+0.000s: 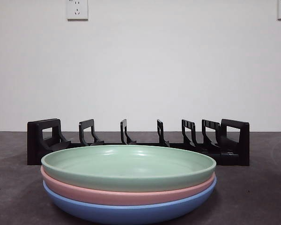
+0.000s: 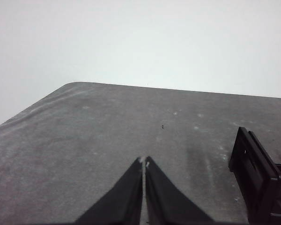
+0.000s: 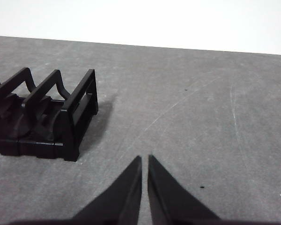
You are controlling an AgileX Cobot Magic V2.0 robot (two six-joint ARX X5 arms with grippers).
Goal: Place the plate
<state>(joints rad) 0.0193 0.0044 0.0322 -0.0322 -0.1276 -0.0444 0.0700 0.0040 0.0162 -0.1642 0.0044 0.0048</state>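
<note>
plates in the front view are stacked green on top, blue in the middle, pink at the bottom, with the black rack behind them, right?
Not quite. The front view shows the green plate on top, but the pink plate is in the middle and the blue plate at the bottom. The black rack does stand behind them.

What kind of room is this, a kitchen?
Probably a plain test room rather than a kitchen: a bare white wall with sockets, a grey table, stacked plates and an empty black rack.
</note>
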